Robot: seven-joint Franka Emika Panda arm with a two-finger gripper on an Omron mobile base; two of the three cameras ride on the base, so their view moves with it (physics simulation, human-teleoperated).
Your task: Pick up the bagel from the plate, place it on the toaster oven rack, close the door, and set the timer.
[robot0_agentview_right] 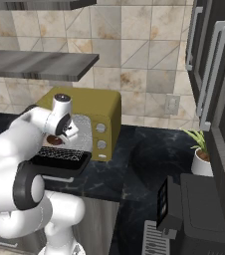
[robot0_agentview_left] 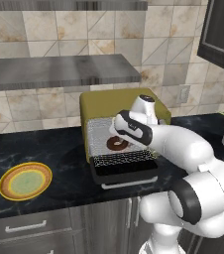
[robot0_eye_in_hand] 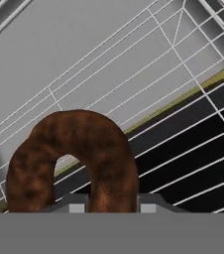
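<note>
Gripper (robot0_eye_in_hand: 108, 211) clamps the bagel (robot0_eye_in_hand: 77, 158) by one side of its ring, above the toaster oven rack (robot0_agentview_left: 126, 159); we judge it light and soft (squeeze gently).

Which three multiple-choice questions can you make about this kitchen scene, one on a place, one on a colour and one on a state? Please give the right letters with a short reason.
1. Where is the bagel?
A. on the plate
B. in the gripper, over the toaster oven rack
C. on the shelf

2. What colour is the rim of the plate?
A. yellow-orange
B. blue
C. black

3. How does the door stand?
A. shut
B. folded down open
C. taken off

Answers:
1 B: the gripper is shut on the bagel, and the hand view shows the toaster oven rack behind it.
2 A: the rim is yellow-orange around a pale green centre.
3 B: the door lies flat in front of the oven's cavity.
</note>
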